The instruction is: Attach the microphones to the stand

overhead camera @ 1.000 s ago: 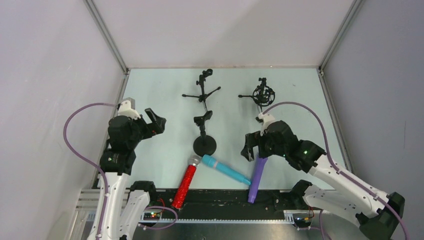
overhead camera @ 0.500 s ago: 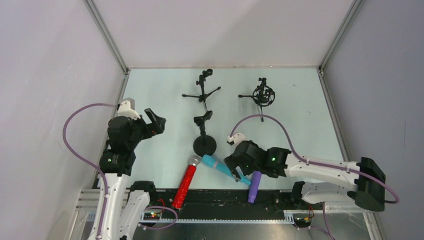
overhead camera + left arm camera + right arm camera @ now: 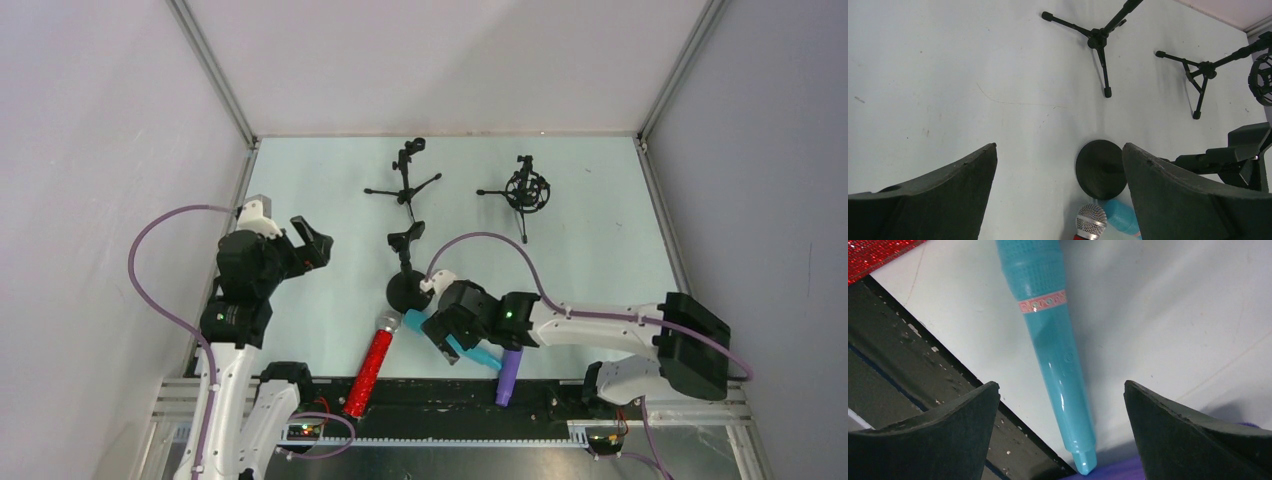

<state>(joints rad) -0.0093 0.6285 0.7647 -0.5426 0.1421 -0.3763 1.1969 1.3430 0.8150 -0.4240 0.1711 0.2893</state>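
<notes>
The teal-blue microphone (image 3: 470,351) with a pink ring (image 3: 1043,303) lies near the table's front edge, its tail touching the purple microphone (image 3: 510,372). The glittery red microphone (image 3: 370,372) lies to its left, silver head (image 3: 1090,222) by the round-base stand (image 3: 409,290). My right gripper (image 3: 440,336) is open, its jaws on either side of the teal microphone (image 3: 1058,350) and not touching it. My left gripper (image 3: 306,246) is open and empty, off to the left; in the left wrist view it (image 3: 1059,147) looks down on the round base (image 3: 1100,169).
A tripod stand (image 3: 405,185) and a tripod with a shock mount (image 3: 525,190) stand at the back. The round-base stand carries a clip (image 3: 405,238). A black strip (image 3: 898,365) runs along the front edge. Walls close in the left, right and back.
My right arm has swung left from above the purple microphone and come down over the teal microphone. The left arm has not moved.
</notes>
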